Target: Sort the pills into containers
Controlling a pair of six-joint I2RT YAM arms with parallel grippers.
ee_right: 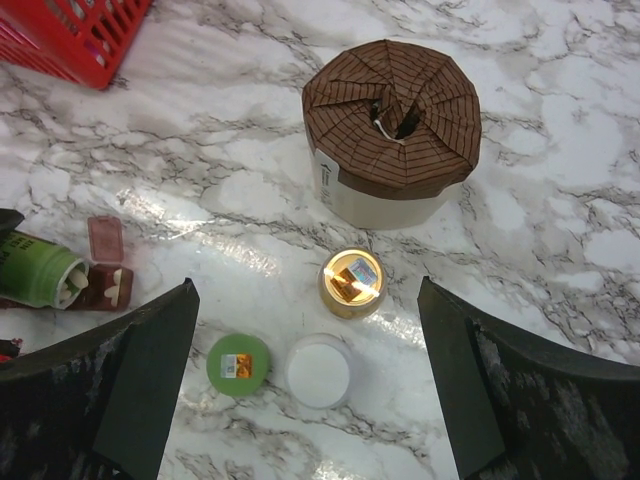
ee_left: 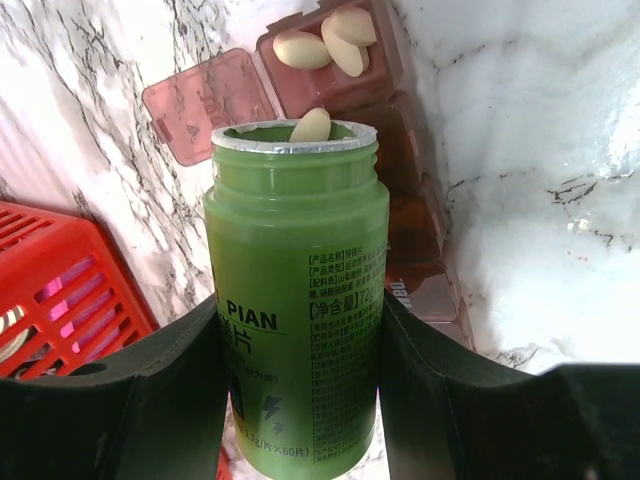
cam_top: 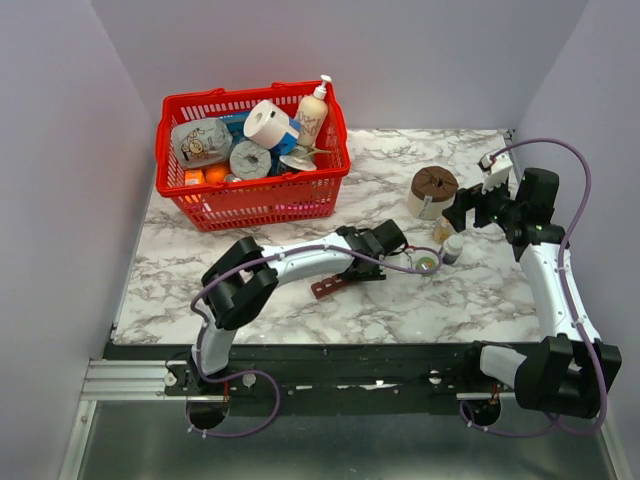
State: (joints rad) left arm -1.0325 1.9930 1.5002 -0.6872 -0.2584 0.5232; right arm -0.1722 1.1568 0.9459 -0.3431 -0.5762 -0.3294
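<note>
Top view: 2 arms on a white, grey-veined marble counter [cam_top: 300, 315], with pale lilac walls on three sides. The left fingers [cam_top: 385, 243] are low at mid-counter; what they hold doesn't resolve here. 1 long dark red-brown plastic pill-organizer strip [cam_top: 330, 287] lies just beside them on the near-left. 1 red mesh plastic basket [cam_top: 250, 195] sits well beyond them, back-left. It holds 1 white paper roll [cam_top: 268, 122] and 1 cream pump bottle [cam_top: 312, 115]; the rest is jumbled. The right fingers [cam_top: 463, 212] are near 1 white tub with pleated brown paper lid [cam_top: 432, 190].

Left wrist: the fingers are narrowed onto 1 green plastic bottle [ee_left: 300, 300], gripped on both sides, cap off, foil ring at the mouth. The label reads "PIAN" and "60片"; the small print is unreadable. 1 pale oval pill [ee_left: 312, 125] sits at the mouth. The strip is straight ahead of the fingertips, past the mouth. One compartment is open, its translucent pink lid [ee_left: 195, 100] lying to the left, with 3 pills [ee_left: 300, 50] inside. The other compartments are shut, and the bottle hides part of the strip, so no full count. The basket is left of the left finger.

Right wrist: the fingers are wide, holding nothing. Between them on the counter:
- 1 green round cap [ee_right: 238, 364]
- 1 small white-topped bottle [ee_right: 318, 372]
- 1 small amber bottle with gold foil seal [ee_right: 351, 283]

The sticker on the cap is unreadable. The tub is ahead, beyond these. The green bottle and the strip are out past the left finger.
</note>
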